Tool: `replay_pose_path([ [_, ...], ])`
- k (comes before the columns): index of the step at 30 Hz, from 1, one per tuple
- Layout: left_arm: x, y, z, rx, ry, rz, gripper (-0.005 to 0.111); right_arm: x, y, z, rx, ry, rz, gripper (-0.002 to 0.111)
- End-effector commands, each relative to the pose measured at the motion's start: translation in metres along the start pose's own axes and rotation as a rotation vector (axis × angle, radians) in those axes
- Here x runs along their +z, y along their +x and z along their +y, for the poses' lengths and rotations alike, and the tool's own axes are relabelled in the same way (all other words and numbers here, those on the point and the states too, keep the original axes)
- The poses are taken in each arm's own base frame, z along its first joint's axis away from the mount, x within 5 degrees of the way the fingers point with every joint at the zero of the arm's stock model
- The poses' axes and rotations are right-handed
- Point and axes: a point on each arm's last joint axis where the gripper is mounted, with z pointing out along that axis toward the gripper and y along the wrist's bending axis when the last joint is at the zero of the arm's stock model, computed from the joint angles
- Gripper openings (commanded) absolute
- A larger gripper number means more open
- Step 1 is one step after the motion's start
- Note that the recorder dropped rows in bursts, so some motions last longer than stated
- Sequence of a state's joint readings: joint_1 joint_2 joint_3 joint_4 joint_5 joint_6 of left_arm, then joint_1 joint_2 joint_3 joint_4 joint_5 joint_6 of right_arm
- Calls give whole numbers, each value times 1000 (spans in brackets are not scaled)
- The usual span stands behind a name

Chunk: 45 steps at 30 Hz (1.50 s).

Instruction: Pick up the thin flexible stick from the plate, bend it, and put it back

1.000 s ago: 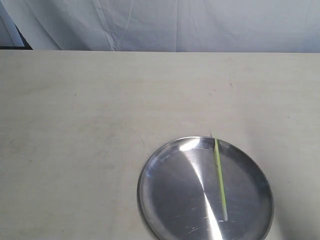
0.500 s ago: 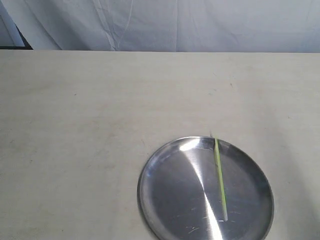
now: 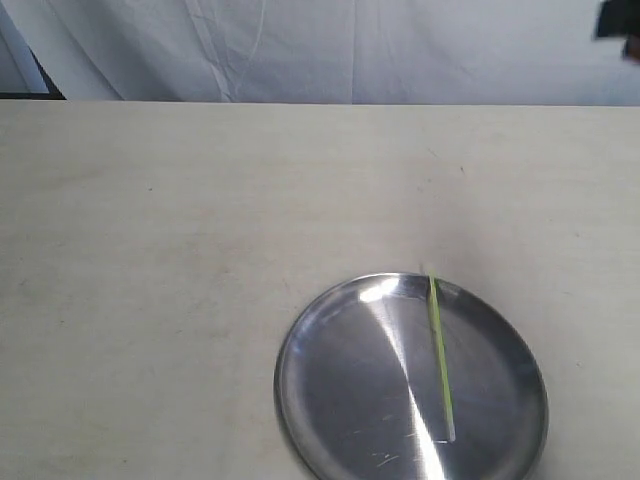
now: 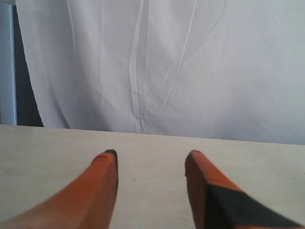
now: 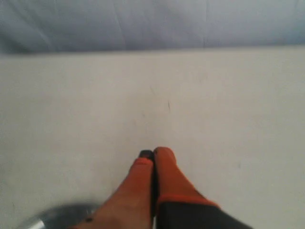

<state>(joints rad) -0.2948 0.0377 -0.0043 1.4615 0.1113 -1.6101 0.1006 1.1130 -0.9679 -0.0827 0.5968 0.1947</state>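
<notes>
The round shiny silver plate (image 3: 330,400) lies on the table near the front edge, right of centre. The thin yellow-green stick (image 3: 439,355) rests on it, running from the far rim toward the front, pale at both tips. My right gripper (image 5: 155,153) is shut with its orange fingers pressed together and nothing between them; a blurred bit of the plate's rim (image 5: 52,214) shows beside it. In the exterior view a dark part of the right arm (image 3: 617,22) shows at the upper right corner. My left gripper (image 4: 150,155) is open over bare table, away from the plate.
The pale wooden table (image 3: 200,220) spreads wide to the left and behind the plate. A white cloth backdrop (image 3: 350,50) hangs along the far edge. A bright reflection streak (image 3: 405,385) crosses the plate.
A dark part of the right arm has come into the exterior view at the upper right corner. Plate and stick have not moved.
</notes>
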Motion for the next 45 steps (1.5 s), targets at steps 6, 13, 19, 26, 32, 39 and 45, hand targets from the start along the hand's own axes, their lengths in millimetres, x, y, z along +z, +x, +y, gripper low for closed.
replay_pose_path([
  [6,0,1,0,0,8,3,45,115,67,62,-184,-28,630,-1],
  [13,0,1,0,0,8,3,45,140,107,102,-299,-57,766,-1],
  [19,0,1,0,0,8,3,45,141,113,115,-327,-85,751,-1],
  [26,0,1,0,0,8,3,45,142,115,114,-335,-77,768,19],
  [32,0,1,0,0,8,3,45,140,121,110,-330,-46,828,67],
  [39,0,1,0,0,8,3,45,145,142,103,-288,-37,785,65],
  [45,0,1,0,0,8,3,45,148,155,100,-266,-55,747,65],
])
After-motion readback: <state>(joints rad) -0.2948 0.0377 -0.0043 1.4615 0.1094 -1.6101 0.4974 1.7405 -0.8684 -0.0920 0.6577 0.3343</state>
